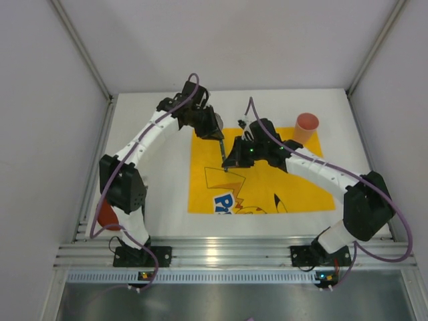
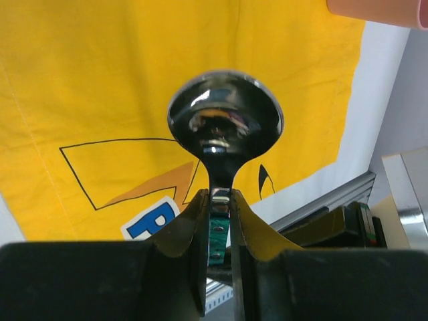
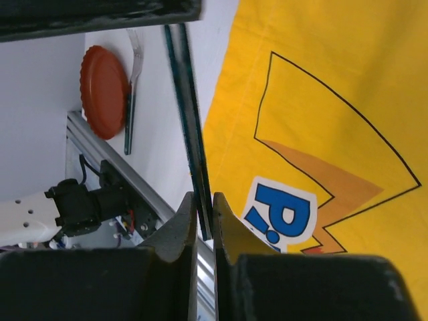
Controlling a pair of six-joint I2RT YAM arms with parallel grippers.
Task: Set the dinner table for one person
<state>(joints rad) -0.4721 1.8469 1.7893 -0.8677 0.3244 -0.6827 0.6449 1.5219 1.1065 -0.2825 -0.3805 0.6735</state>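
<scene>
A spoon (image 1: 222, 152) with a shiny bowl (image 2: 225, 114) and a dark green handle (image 3: 190, 127) is held in the air over the yellow placemat (image 1: 267, 180) on the white dinner table (image 1: 160, 200). My left gripper (image 2: 219, 198) is shut on the spoon's neck just below the bowl; it also shows in the top view (image 1: 218, 136). My right gripper (image 3: 202, 208) is shut on the handle's far end; it also shows in the top view (image 1: 230, 162). Both grippers hold the same spoon.
A pink cup (image 1: 307, 127) stands at the placemat's far right corner. A red plate (image 3: 103, 90) and a fork (image 3: 132, 87) with a green handle lie on the table's near left, by the left arm's base. A metal rail (image 1: 227, 251) runs along the near edge.
</scene>
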